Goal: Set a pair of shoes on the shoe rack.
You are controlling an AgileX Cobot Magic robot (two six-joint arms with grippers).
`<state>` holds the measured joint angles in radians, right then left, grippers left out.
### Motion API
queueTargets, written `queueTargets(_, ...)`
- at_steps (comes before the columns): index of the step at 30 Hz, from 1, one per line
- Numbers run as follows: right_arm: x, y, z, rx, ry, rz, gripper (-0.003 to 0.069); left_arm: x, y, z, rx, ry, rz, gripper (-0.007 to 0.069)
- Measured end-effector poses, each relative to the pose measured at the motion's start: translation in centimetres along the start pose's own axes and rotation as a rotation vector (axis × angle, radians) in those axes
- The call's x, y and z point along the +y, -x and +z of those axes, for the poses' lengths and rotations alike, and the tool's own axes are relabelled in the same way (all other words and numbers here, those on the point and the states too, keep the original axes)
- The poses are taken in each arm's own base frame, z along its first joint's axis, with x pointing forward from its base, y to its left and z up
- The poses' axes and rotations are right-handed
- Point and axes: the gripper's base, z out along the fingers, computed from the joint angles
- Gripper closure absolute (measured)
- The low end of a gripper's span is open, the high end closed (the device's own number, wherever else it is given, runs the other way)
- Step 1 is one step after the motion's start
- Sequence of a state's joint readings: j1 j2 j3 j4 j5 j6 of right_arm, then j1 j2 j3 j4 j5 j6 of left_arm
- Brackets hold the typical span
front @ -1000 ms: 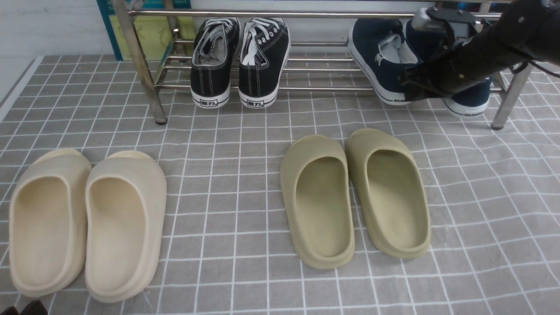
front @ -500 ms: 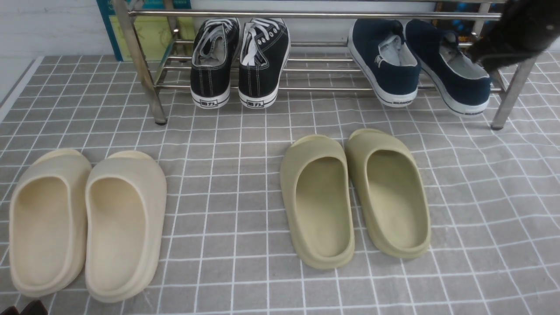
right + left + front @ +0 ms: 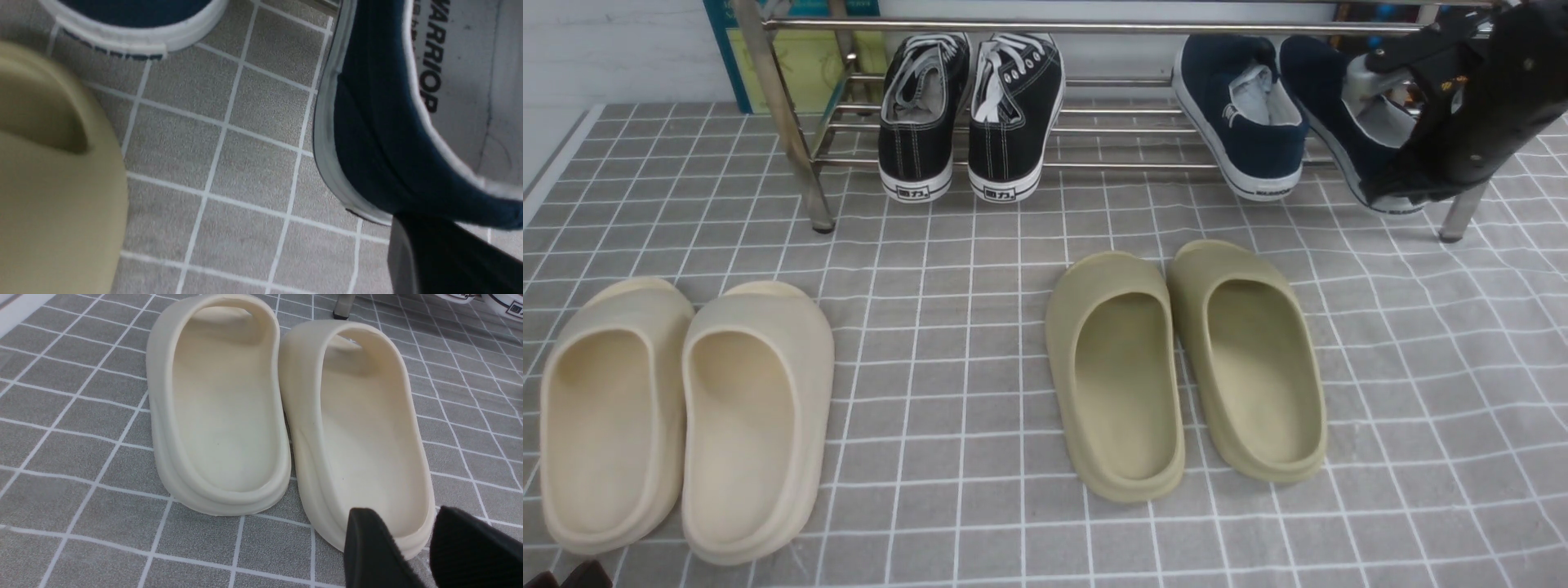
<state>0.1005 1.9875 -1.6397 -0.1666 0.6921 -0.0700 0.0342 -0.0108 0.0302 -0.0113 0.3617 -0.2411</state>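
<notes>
Two navy-blue slip-on shoes rest heel-out on the lower rods of the steel shoe rack (image 3: 1094, 26), at its right end. The left shoe (image 3: 1241, 122) stands free. My right arm covers the heel of the right shoe (image 3: 1327, 98). My right gripper (image 3: 1379, 192) is shut, its black fingers (image 3: 449, 257) pressed together right at that shoe's heel (image 3: 376, 134); I see no grip on it. Far from the rack, my left gripper (image 3: 421, 539) hangs open above the heel of a cream slide (image 3: 367, 428), holding nothing.
Black lace-up sneakers (image 3: 968, 114) sit on the rack's left part. Cream slides (image 3: 686, 408) lie front left and olive slides (image 3: 1184, 367) front centre on the grey checked cloth. The rack's right leg (image 3: 1462, 216) stands just beside my right arm.
My right arm, first across both navy shoes, lifted away to the upper right, then came back down at the right shoe's heel. The left arm has not moved.
</notes>
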Motion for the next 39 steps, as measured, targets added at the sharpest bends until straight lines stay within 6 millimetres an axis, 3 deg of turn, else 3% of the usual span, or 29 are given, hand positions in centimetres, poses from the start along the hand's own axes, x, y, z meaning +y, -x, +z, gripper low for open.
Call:
queueTargets(9,-0.2,2.3,0.4,-0.157,-0.001,0.085,0.0653,0.0,0.0,0.0,0.0,0.0,0.0,0.0386)
queueTargets(17,0.0,2.3,-0.1,-0.129,0.031,0.128,0.0648,0.0,0.0,0.0,0.0,0.0,0.0,0.0386)
queueTargets(19,-0.1,2.3,-1.3,-0.114,0.039,0.14,0.0647,0.0,0.0,0.0,0.0,0.0,0.0,0.0386)
queueTargets(22,-0.8,2.8,-5.9,-0.142,0.032,0.138,0.0645,0.0,0.0,0.0,0.0,0.0,0.0,0.0386)
queueTargets(28,-2.0,2.3,-18.4,-0.315,0.001,0.139,0.0642,0.0,0.0,0.0,0.0,0.0,0.0,0.0386)
queueTargets(32,-1.7,-1.4,-24.2,-0.41,0.018,0.163,0.0639,0.0,0.0,0.0,0.0,0.0,0.0,0.0386)
queueTargets(34,-1.3,-3.8,-26.1,-0.451,0.032,0.177,0.0638,0.0,0.0,0.0,0.0,0.0,0.0,0.0386)
queueTargets(35,-1.2,-4.0,-26.3,-0.46,0.032,0.178,0.0638,0.0,0.0,0.0,0.0,0.0,0.0,0.0386)
queueTargets(37,-0.6,-7.3,-28.3,-0.523,0.044,0.193,0.0636,0.0,0.0,0.0,0.0,0.0,0.0,0.0386)
queueTargets(39,-0.3,-9.1,-29.4,-0.568,0.044,0.199,0.0636,0.0,0.0,0.0,0.0,0.0,0.0,0.0386)
